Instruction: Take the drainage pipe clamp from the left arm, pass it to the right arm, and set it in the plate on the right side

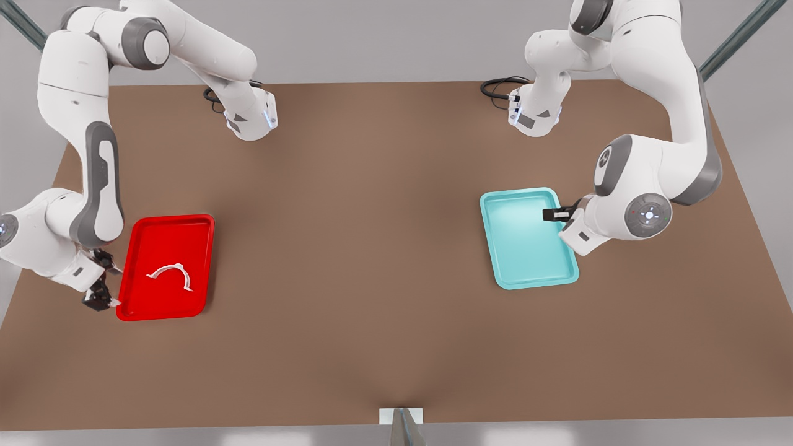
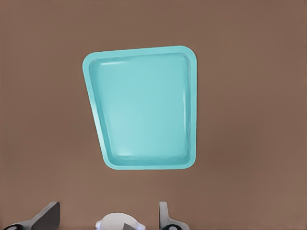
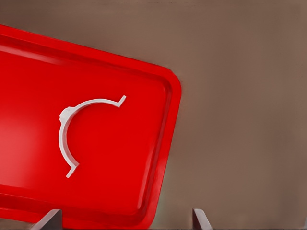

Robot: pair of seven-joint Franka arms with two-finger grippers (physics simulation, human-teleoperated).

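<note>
Red plastic caught our eye nearest the camera: the plate (image 1: pixel 166 267) sat on the brown table (image 1: pixel 372 310) toward the front view's left, and the drainage pipe clamp (image 1: pixel 171 274) lay flat on its floor, a thin white half-ring with its tabs turned outward. In the right wrist view we saw the same clamp (image 3: pixel 79 132) resting free on the plate (image 3: pixel 144 143), touched by nothing.

Just beside the plate's outer edge, low over the table, hung the right gripper (image 1: pixel 101 286). Its fingers stood parted and held nothing (both fingertips (image 3: pixel 200 219) showed well apart at the edge of the right wrist view).

Farther back and toward the front view's right we saw a teal tray (image 1: pixel 528 238) with nothing in it, well apart from the plate. The left gripper (image 1: pixel 555 214) hovered over that tray's right edge. From the left wrist view the tray (image 2: pixel 144 108) lay below, and the fingers (image 2: pixel 45 218) were spread wide and gripped nothing.

Beyond these, both arms rose toward their bases at the table's far side.
</note>
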